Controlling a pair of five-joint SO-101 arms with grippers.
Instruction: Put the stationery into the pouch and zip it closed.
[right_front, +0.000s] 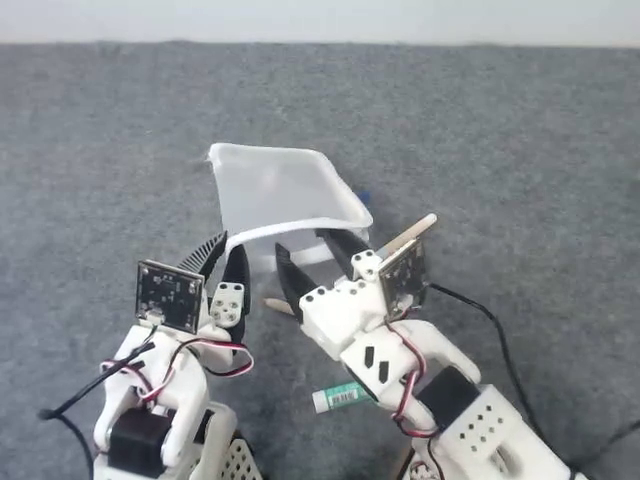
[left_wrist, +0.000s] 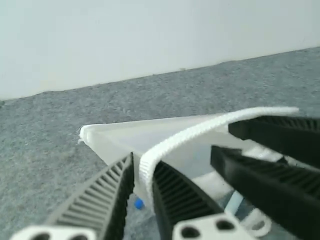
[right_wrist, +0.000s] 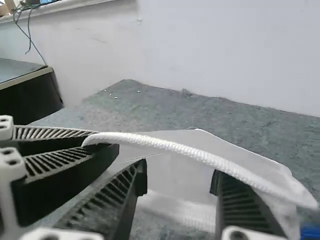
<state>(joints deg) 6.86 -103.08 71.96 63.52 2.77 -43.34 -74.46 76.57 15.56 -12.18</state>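
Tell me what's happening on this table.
Two robot arms are working on a translucent white pouch on the grey table. The left gripper pinches the pouch's zipper edge at one end, with the mouth open. The right gripper is open, its fingers both on one side of the same edge farther along. A glue stick lies on the table beside the right arm, not yet in the pouch.
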